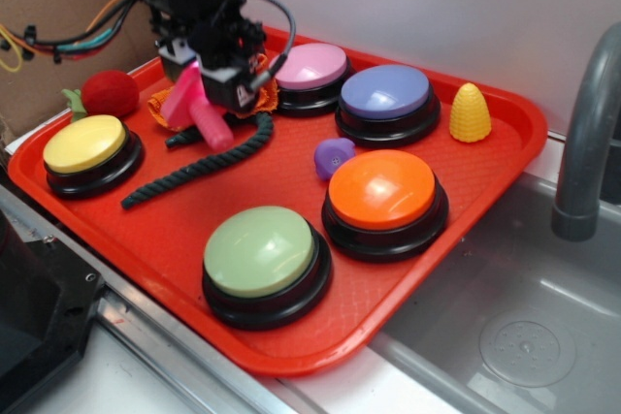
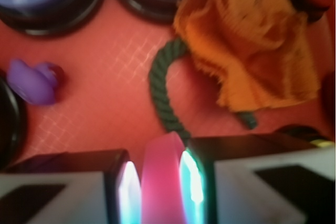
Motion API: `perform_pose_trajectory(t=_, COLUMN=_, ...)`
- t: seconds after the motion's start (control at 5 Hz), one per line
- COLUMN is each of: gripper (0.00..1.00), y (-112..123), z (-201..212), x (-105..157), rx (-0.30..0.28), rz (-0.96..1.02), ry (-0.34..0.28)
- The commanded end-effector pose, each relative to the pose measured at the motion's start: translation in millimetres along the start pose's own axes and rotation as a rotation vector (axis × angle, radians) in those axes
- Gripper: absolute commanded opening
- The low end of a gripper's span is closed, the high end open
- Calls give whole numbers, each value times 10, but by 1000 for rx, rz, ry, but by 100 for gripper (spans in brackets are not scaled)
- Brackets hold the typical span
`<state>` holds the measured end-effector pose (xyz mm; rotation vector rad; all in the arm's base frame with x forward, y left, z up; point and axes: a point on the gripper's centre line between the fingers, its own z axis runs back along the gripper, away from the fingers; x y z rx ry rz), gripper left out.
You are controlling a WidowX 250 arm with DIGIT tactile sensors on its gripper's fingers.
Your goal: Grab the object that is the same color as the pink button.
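The gripper (image 1: 206, 94) is closing on the pink toy bolt (image 1: 199, 111), and the wrist view is showing the bolt (image 2: 163, 179) pinched between the 2 fingers, so the jaws are gripping it rather than standing open. In the exterior view the bolt is hanging tilted above the red tray (image 1: 505, 157), its ribbed shaft pointing down toward the dark green rope (image 1: 209, 160), just in front of the orange cloth (image 1: 257, 94) and near the pink button (image 1: 310, 67) whose color it matches. The main risk I am judging here is slippage: the bolt is small and held at an angle, so a fast lift or a swing could be twisting it out of the fingers and dropping it onto the rope or cloth. A second risk is the lower end of the shaft snagging the rope or the frayed cloth if the arm is travelling low across the tray. Counting what is lying on the tray: 6 dome buttons, namely pink, purple (image 1: 385, 94), orange (image 1: 381, 191), green (image 1: 259, 251), yellow and red (image 1: 85, 144); 1 rope; 1 cloth; 1 small purple lump (image 1: 333, 157); 1 yellow corn toy (image 1: 470, 113); and 1 red fuzzy ball (image 1: 109, 94).
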<state>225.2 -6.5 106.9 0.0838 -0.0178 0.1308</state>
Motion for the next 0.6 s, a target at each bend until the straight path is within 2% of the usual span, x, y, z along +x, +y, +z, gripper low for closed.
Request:
perform_pose_trajectory(t=0.0, gripper=0, y=358, z=803, x=388, rx=-153, rz=63, ry=-113)
perform_pose_trajectory(t=0.2, gripper=0, y=490, z=1033, x=482, rx=-138, rz=102, ry=-164)
perform_pose_trajectory(t=0.4, gripper=0, y=502, z=1018, x=492, rx=-112, rz=76, ry=-166)
